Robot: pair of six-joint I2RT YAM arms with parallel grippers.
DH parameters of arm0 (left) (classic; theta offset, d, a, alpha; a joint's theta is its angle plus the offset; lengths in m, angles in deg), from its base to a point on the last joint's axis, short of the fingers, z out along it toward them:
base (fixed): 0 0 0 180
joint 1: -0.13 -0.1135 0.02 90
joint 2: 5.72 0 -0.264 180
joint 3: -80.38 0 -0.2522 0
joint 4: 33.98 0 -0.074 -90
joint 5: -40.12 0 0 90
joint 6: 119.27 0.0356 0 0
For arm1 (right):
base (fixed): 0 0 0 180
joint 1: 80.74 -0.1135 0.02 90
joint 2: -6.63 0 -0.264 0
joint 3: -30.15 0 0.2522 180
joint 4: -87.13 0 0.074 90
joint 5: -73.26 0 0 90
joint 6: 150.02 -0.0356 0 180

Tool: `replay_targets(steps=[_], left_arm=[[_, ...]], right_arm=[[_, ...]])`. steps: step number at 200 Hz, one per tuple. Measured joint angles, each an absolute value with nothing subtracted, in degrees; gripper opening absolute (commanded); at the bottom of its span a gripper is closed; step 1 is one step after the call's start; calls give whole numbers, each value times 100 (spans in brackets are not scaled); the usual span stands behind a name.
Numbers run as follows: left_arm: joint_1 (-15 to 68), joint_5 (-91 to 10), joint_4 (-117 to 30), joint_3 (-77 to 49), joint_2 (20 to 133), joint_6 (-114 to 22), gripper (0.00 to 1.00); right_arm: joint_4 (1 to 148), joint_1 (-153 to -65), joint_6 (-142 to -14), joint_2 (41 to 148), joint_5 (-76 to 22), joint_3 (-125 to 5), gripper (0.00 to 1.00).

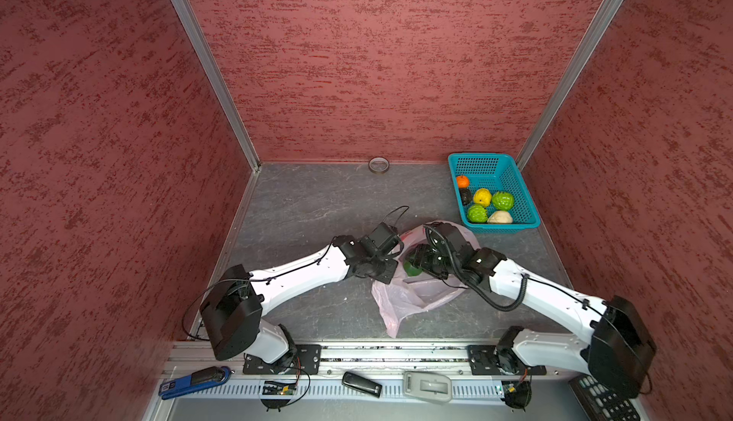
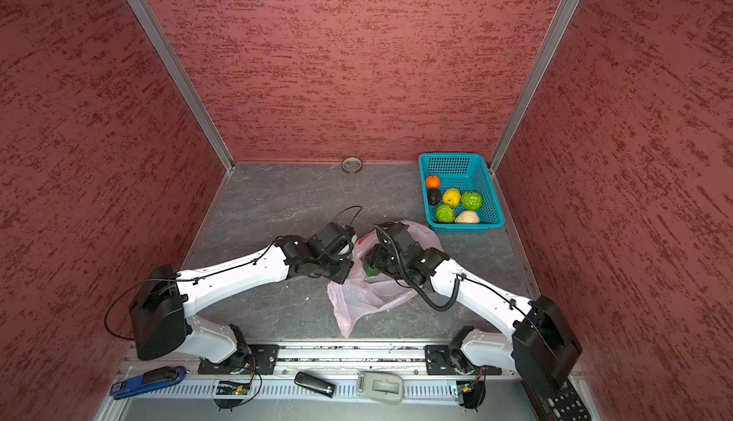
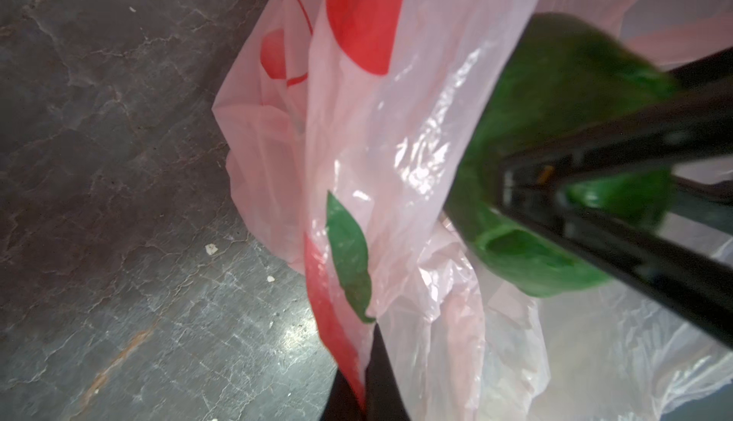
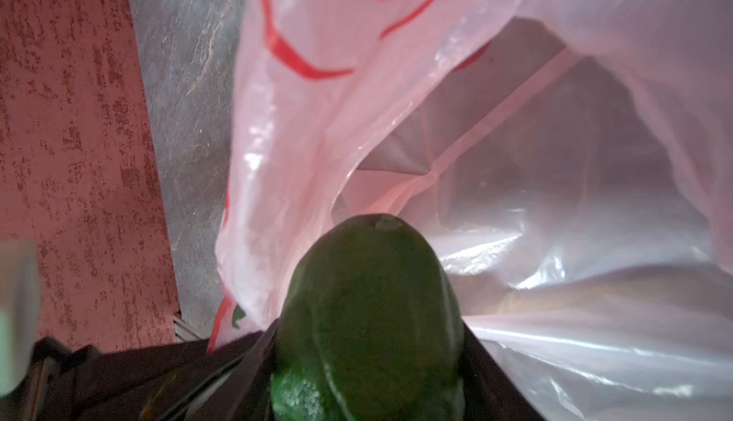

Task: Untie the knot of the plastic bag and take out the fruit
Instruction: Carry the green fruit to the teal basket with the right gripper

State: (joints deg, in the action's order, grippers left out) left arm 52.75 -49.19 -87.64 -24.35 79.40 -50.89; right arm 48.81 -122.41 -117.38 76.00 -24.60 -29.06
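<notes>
pink, thin plastic is pinched in the left gripper (image 3: 367, 355). its black fingers (image 3: 384, 375) are pressed together on a printed edge of the plastic bag (image 3: 416, 121) and hold that wall up off the grey table (image 3: 99, 141). the right gripper (image 4: 369, 359) is clamped on a dark green fruit (image 4: 369, 300), with its jaws spread to the fruit's width and one finger on each side. in both top views it sits at the bag's mouth, close to the left gripper; whether the two touch i cannot tell.

the fruit is oval. its long axis runs straight out from between the right fingers, and its free end, marked by a small pale scar, points into the open bag. the bag (image 1: 412, 300) lies mid-table, its long axis running from the back, near the basket, toward the front rail, where a loose strip (image 1: 390, 322) trails.

the lifted printed wall hangs right beside the fruit. the right wrist and its coiled cable cover the bag's back part from above. a teal basket (image 1: 503, 228) stands in the back right corner, just beyond the bag. it holds an orange fruit (image 1: 462, 181), a blackish fruit (image 1: 465, 196), a yellow fruit (image 1: 482, 197), two bright green fruits (image 1: 503, 200) and a beige fruit (image 1: 499, 217). a tape roll (image 1: 378, 165) rests against the back wall, well apart.
</notes>
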Motion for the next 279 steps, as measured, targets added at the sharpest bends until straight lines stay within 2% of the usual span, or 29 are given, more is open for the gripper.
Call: replay_targets(steps=[76, 148, 208, 237, 279], left_arm=[[5268, -5004, -8965, -2317, 7990, -5284, 0], [5268, -5065, -9057, -2426, 7706, -5551, 0], [5268, -5133, -9103, -2513, 7560, -5662, 0], [5268, -5131, -9107, -2513, 7560, -5669, 0], [5253, -5129, -9125, -2513, 7542, -5669, 0]], right_arm=[[4025, -11946, -11491, 6673, -2405, -3780, 51], [4580, -9680, -11205, 6642, -2352, -3811, 49], [5946, -8266, -10833, 7748, -2344, -3666, 49], [6459, -7918, -10610, 8607, -2291, -3822, 50], [6857, -7649, -10289, 10011, -2263, -4733, 52]])
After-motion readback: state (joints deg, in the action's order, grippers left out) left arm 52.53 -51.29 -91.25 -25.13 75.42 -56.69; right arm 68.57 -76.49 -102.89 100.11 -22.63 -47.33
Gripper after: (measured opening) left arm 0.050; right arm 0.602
